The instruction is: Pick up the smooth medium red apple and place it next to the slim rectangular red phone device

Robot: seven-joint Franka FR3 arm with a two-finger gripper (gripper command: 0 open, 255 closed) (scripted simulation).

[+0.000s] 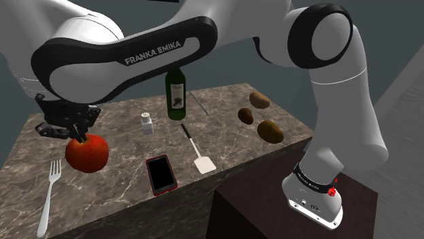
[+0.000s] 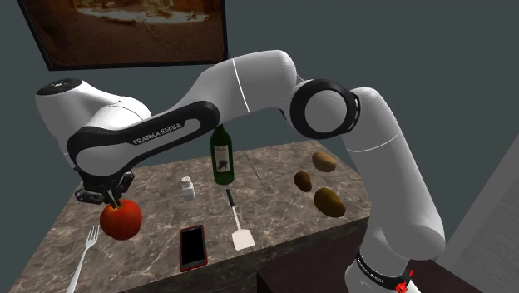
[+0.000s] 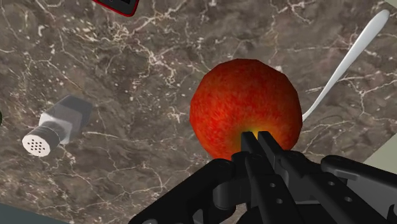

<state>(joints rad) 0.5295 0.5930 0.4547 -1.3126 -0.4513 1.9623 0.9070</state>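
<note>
Up close, your wrist view showed the gripper point(image 3: 256, 139) with its fingers drawn almost together, pinching the top dimple of the red apple point(image 3: 245, 105). In the shoulder view the fingertips showed at the top of the apple. The apple sat toward the shoulder view's left end of the marble bench point(image 1: 115, 187), between the fork point(image 1: 49, 193) and the red phone point(image 1: 162, 174), near the phone but apart. You could not tell whether it was clear of the surface. The second exterior view added a framed picture point(image 2: 133, 29) on the wall. Count: one apple, one phone, one fork, one spatula point(image 1: 197, 151), one shaker point(image 1: 147, 123), one green bottle point(image 1: 176, 88), three brown lumps point(image 1: 259, 100).
</note>
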